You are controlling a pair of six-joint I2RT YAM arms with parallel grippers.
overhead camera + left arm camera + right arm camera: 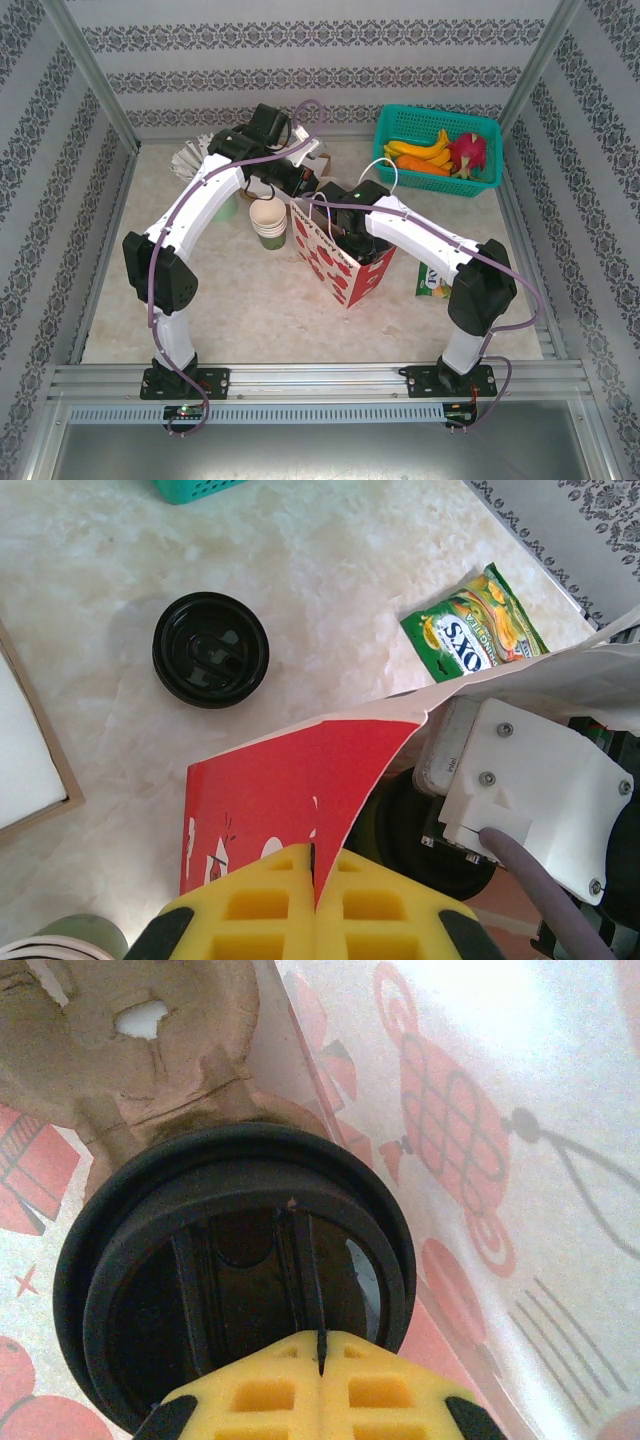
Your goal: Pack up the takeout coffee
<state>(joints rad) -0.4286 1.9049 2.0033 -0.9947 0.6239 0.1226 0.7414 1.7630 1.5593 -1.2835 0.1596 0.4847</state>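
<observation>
- Pinching the red top edge of the paper bag point(280, 790), the left gripper point(315, 885) has its yellow fingers pressed together on the sheet.
- The bag stands upright near the middle of the table point(250, 310), mouth open.
- The right gripper point(320, 1345) reaches down inside the bag, fingers closed on a ridge of a black lid point(230, 1260). Whether a cup sits under that lid cannot be told.
- A brown cardboard carrier point(130, 1050) lies in the bag, touching that lid.
- A second black lid point(210, 648) lies loose on the table beyond the bag.
- A stack of open paper cups point(268, 220) stands just beside the bag's left side.
- A teal basket point(437, 150) of fruit sits at the back right corner.
- A green snack packet point(432, 280) lies right of the bag.
</observation>
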